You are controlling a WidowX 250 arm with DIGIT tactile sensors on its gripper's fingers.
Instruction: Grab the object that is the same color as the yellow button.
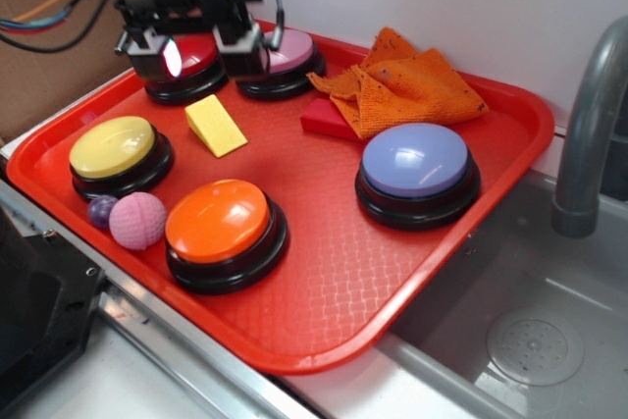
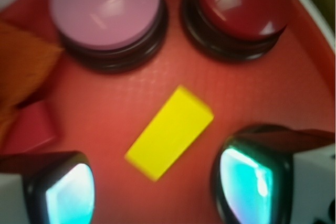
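The open gripper (image 1: 203,49) hangs empty above the red tray (image 1: 324,291), over the yellow wedge (image 2: 169,131) lying near the yellow button (image 1: 112,147). The approach seems underway; next it likely must descend, jaws straddling the wedge.

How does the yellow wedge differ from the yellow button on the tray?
The yellow wedge is a small, flat-faced, sloped block; the yellow button is a larger round dome. The wedge is yellow all over, while the button sits on a black base. Both are yellow and rest on the red tray.
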